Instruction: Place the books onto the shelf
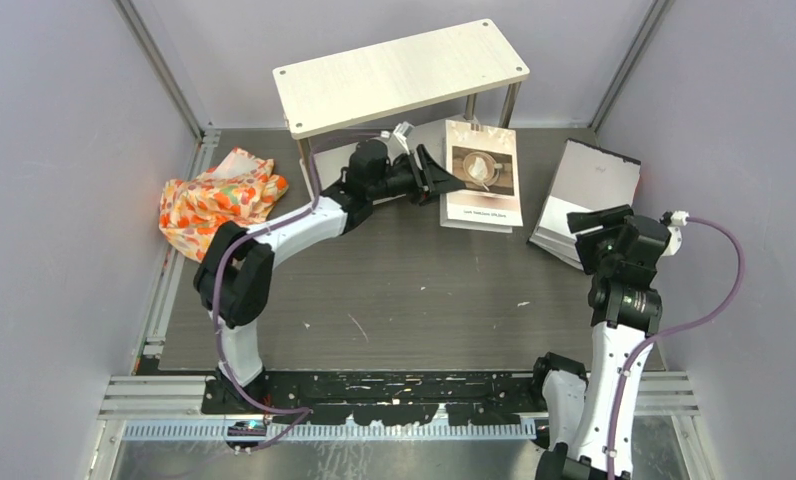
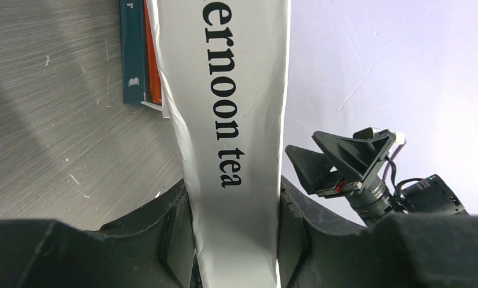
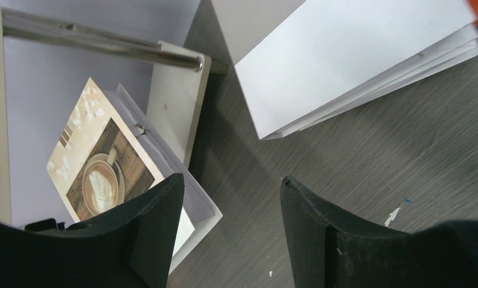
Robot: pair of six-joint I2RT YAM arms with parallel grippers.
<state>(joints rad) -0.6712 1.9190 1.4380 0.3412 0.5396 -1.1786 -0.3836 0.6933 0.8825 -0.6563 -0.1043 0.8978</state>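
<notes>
One book in hand: the coffee-cup book, tilted with its cover showing, upper centre of the overhead view, just in front of the shelf's right legs
Left fingers: clenched on that book's spine, the lettering running up between them
Right fingers: spread apart with nothing between them, at the right of the overhead view just beside the stack
Stack: grey-white cover on top, lying on the tabletop at right
Teal book, orange book: edges only, upper left of the left wrist view
Shelf: top centre; no book shows on its top board, lower board mostly hidden
Progress: early by my judgement; nothing visibly shelved, one book close, the rest waiting
</notes>
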